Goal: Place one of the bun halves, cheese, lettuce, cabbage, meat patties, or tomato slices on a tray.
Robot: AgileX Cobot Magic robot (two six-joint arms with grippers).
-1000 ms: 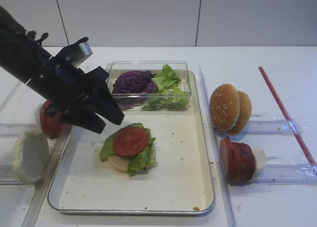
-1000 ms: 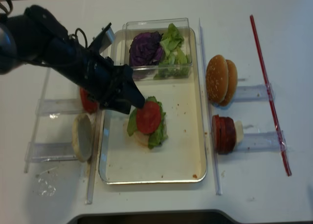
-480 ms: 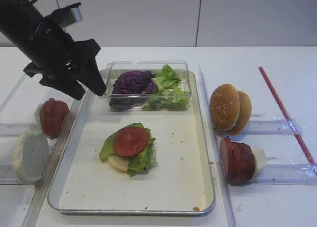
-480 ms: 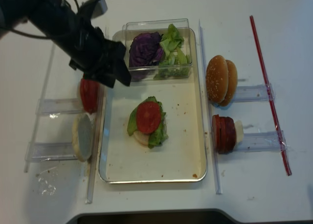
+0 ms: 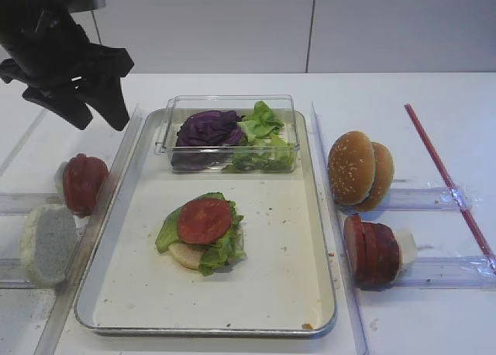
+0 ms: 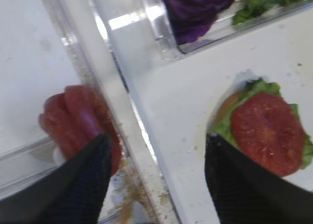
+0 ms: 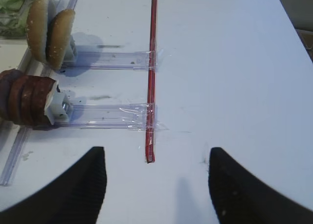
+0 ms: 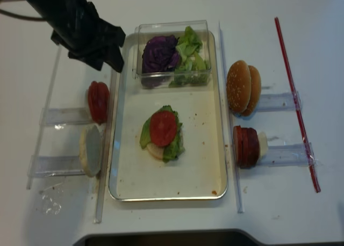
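A: Count the tray!
B: One tomato slice on lettuce and one pale bun half; two sesame buns wait right.
A: Grippers?
B: Left gripper hovers spread, empty; right gripper gapes, empty.

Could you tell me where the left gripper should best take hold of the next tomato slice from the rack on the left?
The tomato slices stand on edge in the rack left of the tray. Probably best for the open left gripper to descend from above and pinch the outermost slice's flat faces at its upper rim.
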